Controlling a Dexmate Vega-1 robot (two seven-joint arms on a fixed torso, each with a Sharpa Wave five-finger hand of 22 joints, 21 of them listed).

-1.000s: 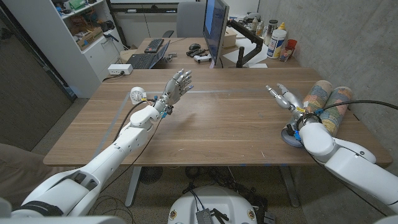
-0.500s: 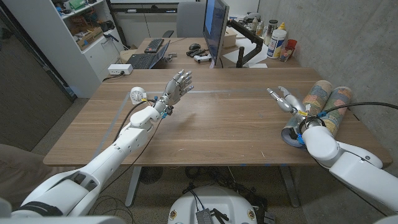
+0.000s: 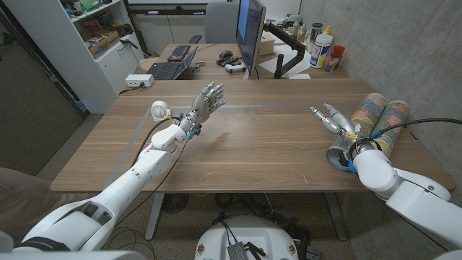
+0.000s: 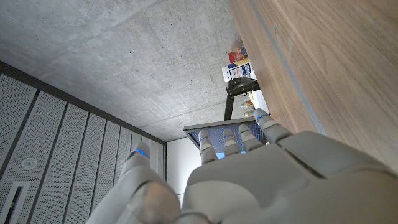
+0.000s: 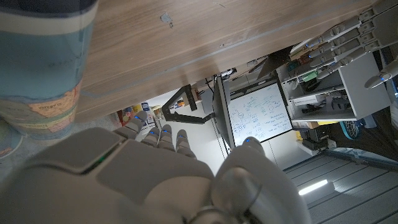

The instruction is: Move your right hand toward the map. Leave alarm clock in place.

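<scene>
Right robot hand (image 3: 336,118), fingers apart & empty, just beside rolled map (image 3: 359,121).

— What's on the counter (image 3: 253,148)?
— Two rolled maps: one map (image 3: 359,119) and a second map (image 3: 390,123) just beside it. One alarm clock (image 3: 159,110). Two robot hands: left hand (image 3: 206,99), right hand (image 3: 333,117).

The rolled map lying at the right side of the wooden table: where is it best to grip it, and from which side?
Probably around its middle, from above. The rolled paper map lies on its side on the wooden table, a round tube, with the open right hand just beside it; fingers could wrap over it.
</scene>
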